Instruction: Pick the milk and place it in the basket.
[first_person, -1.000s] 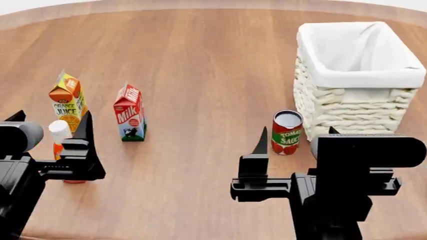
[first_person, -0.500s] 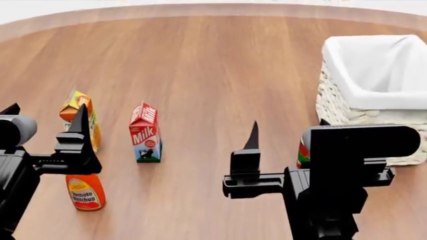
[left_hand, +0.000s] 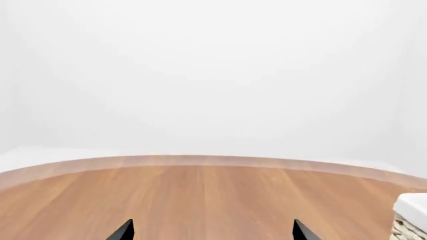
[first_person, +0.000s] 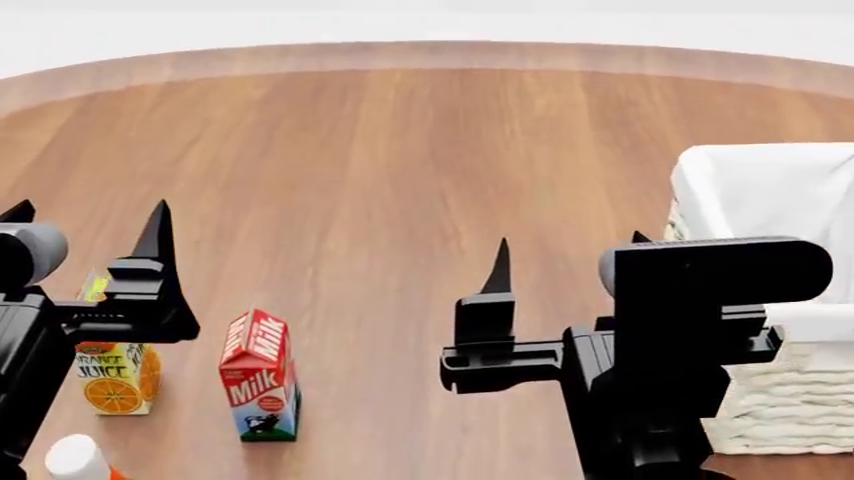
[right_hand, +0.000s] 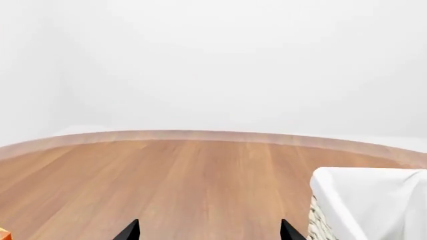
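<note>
The milk (first_person: 259, 375) stands upright on the wooden surface (first_person: 400, 160) beside an orange juice carton (first_person: 114, 375), between the empty, spread-fingered left pincer (first_person: 83, 225) and right pincer (first_person: 567, 255), the basket (first_person: 774, 300) beyond at right.

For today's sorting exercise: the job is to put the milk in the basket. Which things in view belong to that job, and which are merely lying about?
Belong to the job:
red-topped gable milk carton
cream woven wicker basket with white cloth lining

Just lying about:
orange-and-yellow juice carton, beside the milk
white-capped bottle, mostly cut off by the head view's edge
</note>
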